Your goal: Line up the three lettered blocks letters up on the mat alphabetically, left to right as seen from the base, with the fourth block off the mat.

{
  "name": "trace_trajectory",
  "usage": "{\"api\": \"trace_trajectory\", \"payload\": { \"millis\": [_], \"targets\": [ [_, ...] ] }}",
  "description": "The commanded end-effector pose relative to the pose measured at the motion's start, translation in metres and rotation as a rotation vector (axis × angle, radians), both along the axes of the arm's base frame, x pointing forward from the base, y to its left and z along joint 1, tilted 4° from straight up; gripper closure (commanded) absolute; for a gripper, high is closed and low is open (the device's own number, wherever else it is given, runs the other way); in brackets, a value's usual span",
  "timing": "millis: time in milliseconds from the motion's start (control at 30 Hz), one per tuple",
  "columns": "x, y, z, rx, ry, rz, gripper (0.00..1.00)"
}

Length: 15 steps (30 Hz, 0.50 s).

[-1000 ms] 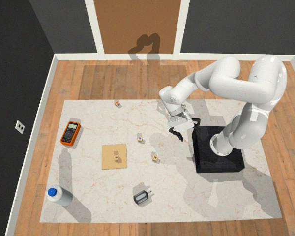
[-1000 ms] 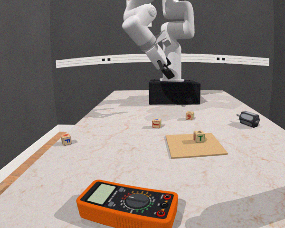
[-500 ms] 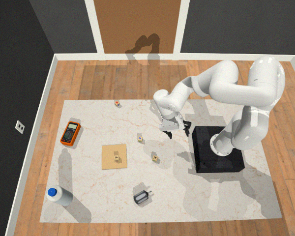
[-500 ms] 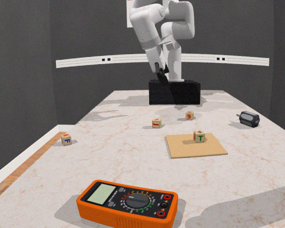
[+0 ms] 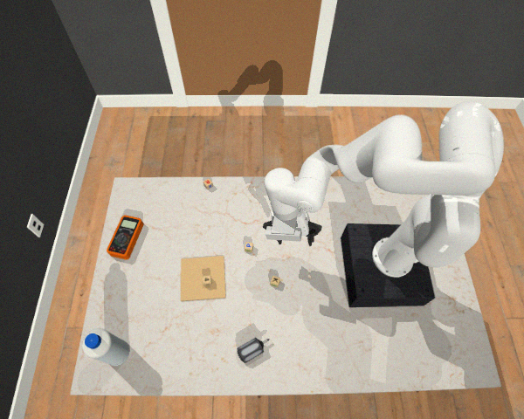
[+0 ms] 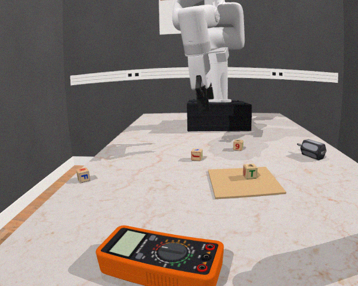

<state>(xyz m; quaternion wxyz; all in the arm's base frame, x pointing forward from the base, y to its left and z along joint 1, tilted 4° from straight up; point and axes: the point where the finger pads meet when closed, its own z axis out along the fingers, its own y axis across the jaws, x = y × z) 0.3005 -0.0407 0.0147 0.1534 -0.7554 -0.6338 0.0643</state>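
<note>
A tan mat [image 5: 201, 277] lies left of the middle; it also shows in the exterior view [image 6: 245, 182]. One block [image 5: 206, 279] [image 6: 250, 171] stands on it, with a green T on a side face. A second block [image 5: 249, 245] [image 6: 196, 154] with a blue mark on top sits off the mat. A third block [image 5: 275, 280] [image 6: 238, 144] shows a red 9 on its side. A fourth block [image 5: 208, 182] [image 6: 83, 174] lies far off near the table edge, with a blue F on its side. The top letters are too small to read. My gripper [image 5: 294, 240] [image 6: 202, 92] is open and empty, pointing down, raised above the table between the base and the blue-marked block.
An orange multimeter [image 5: 125, 236] [image 6: 160, 255] lies at the left. A white bottle with a blue cap [image 5: 104, 346] stands at the front left. A dark plug adapter [image 5: 250, 349] [image 6: 312, 149] sits at the front. The black base pedestal [image 5: 386, 265] stands at the right.
</note>
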Motion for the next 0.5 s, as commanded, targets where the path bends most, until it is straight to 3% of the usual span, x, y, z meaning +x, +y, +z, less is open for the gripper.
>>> {"api": "trace_trajectory", "payload": {
  "millis": [0,233,467],
  "targets": [
    [0.035,0.004,-0.004,-0.085,-0.103,-0.021,0.00],
    [0.070,0.017,0.001,-0.135,-0.220,-0.045,0.00],
    [0.074,0.018,0.001,-0.138,-0.232,-0.047,0.00]
  ]
}}
